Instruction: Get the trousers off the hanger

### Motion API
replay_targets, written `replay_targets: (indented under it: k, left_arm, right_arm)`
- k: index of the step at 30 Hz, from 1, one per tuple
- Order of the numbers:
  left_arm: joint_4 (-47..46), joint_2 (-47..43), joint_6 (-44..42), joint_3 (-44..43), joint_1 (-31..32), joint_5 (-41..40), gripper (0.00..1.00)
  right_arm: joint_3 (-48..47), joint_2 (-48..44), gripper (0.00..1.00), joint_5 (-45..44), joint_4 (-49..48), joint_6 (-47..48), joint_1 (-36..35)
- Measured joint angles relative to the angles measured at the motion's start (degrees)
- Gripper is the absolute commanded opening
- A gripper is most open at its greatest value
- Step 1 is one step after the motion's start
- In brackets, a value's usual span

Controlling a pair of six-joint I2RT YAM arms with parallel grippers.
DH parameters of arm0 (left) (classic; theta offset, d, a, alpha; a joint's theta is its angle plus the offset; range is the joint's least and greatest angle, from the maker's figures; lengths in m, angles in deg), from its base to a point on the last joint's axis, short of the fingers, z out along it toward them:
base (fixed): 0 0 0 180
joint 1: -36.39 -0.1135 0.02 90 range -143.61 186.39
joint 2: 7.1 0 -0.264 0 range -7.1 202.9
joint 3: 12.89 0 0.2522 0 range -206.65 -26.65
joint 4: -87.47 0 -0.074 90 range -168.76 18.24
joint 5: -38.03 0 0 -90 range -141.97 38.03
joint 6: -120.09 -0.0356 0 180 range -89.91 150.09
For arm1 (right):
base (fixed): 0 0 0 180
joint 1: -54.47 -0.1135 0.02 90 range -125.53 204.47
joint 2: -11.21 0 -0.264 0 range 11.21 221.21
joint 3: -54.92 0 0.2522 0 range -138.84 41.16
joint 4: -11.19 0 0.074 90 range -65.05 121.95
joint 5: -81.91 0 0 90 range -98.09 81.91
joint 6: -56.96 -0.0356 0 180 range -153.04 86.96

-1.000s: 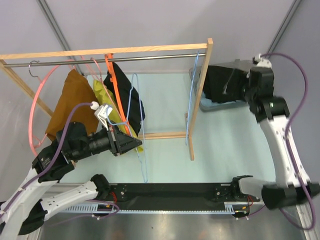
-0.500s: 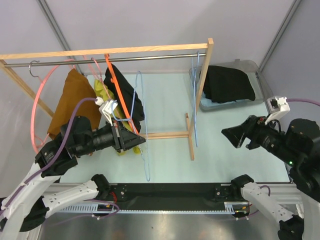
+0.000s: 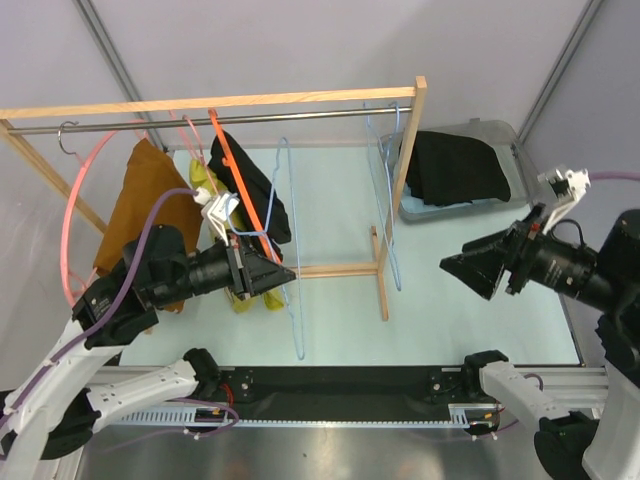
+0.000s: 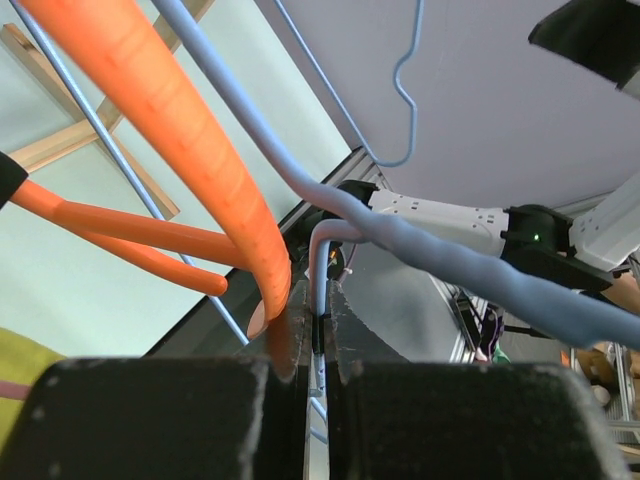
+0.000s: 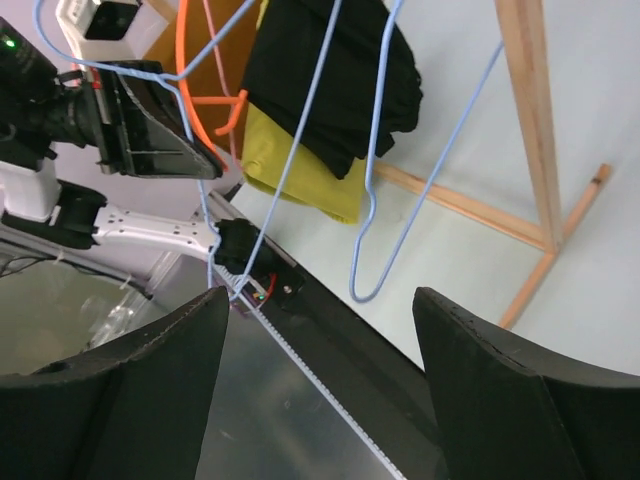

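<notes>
Black trousers (image 3: 262, 190) hang on an orange hanger (image 3: 228, 150) on the rack rod, with yellow trousers (image 3: 205, 180) beside them. My left gripper (image 3: 282, 275) is shut on the wire of a blue hanger (image 3: 297, 345) just in front of these trousers. In the left wrist view the blue wire (image 4: 320, 285) sits pinched between the shut jaws of that gripper (image 4: 320, 340), and the orange hanger (image 4: 170, 130) touches the left finger. My right gripper (image 3: 478, 270) is open and empty at the near right, facing the rack. Its wrist view shows the black trousers (image 5: 330, 80) and the blue hanger (image 5: 370, 290).
Brown trousers (image 3: 140, 210) hang on a pink hanger (image 3: 68, 220) at the left. A second blue hanger (image 3: 385, 220) hangs by the rack's right wooden post (image 3: 405, 160). A grey bin (image 3: 510, 135) at the back right holds more black trousers (image 3: 460, 165).
My right arm has swung from over the grey bin to the near right, gripper open and facing the rack. My left gripper has moved slightly right, holding the blue hanger.
</notes>
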Motion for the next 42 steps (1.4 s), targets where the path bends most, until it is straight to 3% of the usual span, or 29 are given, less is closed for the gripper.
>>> replay_targets:
  k: [6, 10, 13, 19, 22, 31, 34, 37, 42]
  left_arm:
    - [-0.28, 0.68, 0.33, 0.0, 0.0, -0.09, 0.01]
    - [-1.03, 1.11, 0.83, 0.0, 0.0, -0.39, 0.0]
    - [-1.4, 1.51, 0.92, 0.0, 0.0, -0.7, 0.0]
    - [-2.03, 2.23, 1.36, 0.0, 0.0, -1.38, 0.0]
    - [-2.1, 2.47, 1.92, 0.0, 0.0, -1.42, 0.0]
    - [-2.25, 1.64, 2.54, 0.0, 0.0, -1.38, 0.0]
    - [-2.34, 0.57, 2.82, 0.0, 0.0, -1.29, 0.0]
    - [-2.4, -0.22, 2.99, 0.0, 0.0, -1.03, 0.0]
    - [-2.56, -1.31, 3.45, 0.02, 0.0, -0.17, 0.0]
  right_arm:
    - [-3.3, 7.67, 0.78, 5.35, -3.56, -1.77, -3.34]
    - [-2.89, 10.1, 0.78, 3.04, -6.91, -3.52, -12.13]
    - [-2.56, 11.19, 0.78, -2.19, -9.22, -4.76, -21.97]
    - [-1.42, 14.67, 0.77, -28.68, -12.44, -6.34, -59.12]
    - [-0.92, 17.46, 0.74, -39.54, -14.34, -6.97, -68.35]
    - [10.93, 20.5, 0.61, -55.08, -23.71, -10.19, -74.97]
    - [15.5, 20.59, 0.57, -56.57, -27.12, -10.99, -75.03]
    - [19.82, 20.46, 0.45, -57.09, -31.58, -11.8, -75.03]
    - [23.82, 20.31, 0.4, -56.24, -39.04, -13.33, -75.03]
